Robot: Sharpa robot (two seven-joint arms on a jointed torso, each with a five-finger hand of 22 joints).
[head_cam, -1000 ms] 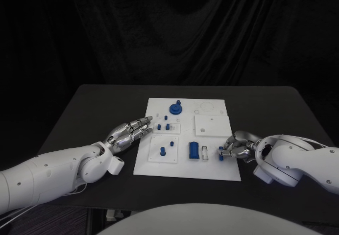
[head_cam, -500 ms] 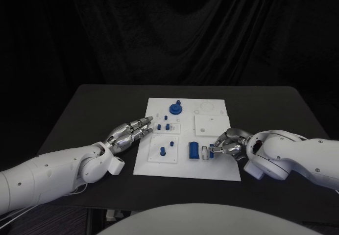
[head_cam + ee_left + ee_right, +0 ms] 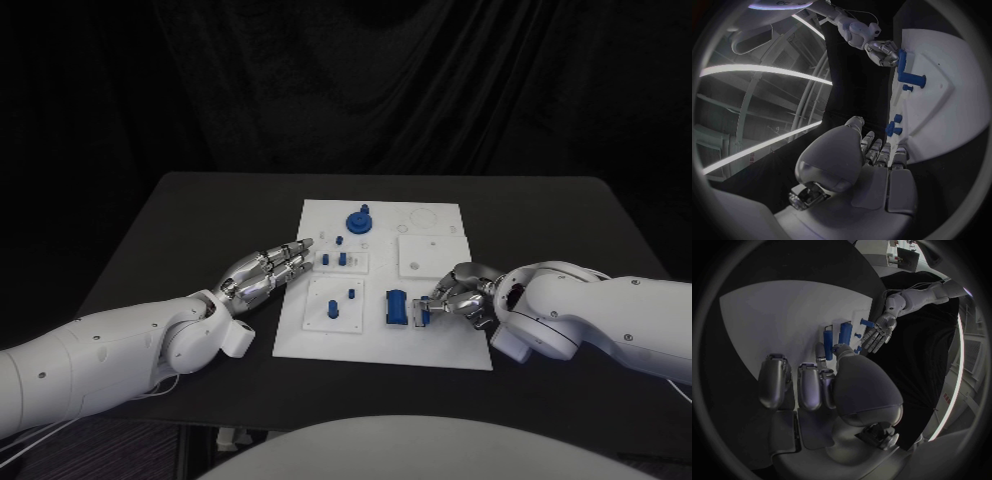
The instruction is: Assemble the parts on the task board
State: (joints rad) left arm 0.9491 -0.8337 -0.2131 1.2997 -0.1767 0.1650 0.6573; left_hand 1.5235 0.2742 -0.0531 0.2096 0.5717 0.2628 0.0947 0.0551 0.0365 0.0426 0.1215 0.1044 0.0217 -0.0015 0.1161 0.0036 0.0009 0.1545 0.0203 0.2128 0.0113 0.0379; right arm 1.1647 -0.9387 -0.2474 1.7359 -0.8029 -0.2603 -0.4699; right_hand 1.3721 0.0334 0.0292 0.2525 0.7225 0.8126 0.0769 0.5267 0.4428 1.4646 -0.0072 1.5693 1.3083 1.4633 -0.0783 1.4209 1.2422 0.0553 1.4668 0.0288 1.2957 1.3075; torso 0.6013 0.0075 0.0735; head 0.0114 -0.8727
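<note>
the right hand (image 3: 459,297) sits low over the near right part of the white task board (image 3: 433,352), fingers curled in around a small blue part (image 3: 428,311) that it seems to pinch right at the pale slot beside the tall blue block (image 3: 395,306). from the right wrist view the thumb (image 3: 842,351) presses against a blue bar (image 3: 828,343) with a second blue bar (image 3: 845,333) just beside it, so i judge the hand clamped on that piece, though how firm the hold is i cannot tell. the left hand (image 3: 268,270) lies at the board's left edge, fingers stretched out and apart, holding nothing, its fingertips close to the pair of small blue pegs (image 3: 333,260). further up the board stands a blue knob-like piece (image 3: 358,219), and a blue peg on a base (image 3: 335,309) stands in the near left plate. what worries me is the fit: if the piece goes in tilted it could jam at the slot's lip or pop out of the pinch and skid across the board. the curled fingers are also very near the tall block, so a sideways nudge could knock it loose. the board itself looks free on the black table (image 3: 173,220), and a hard downward push on its near edge might shift it, with the left hand not plainly pressing it down.
</note>
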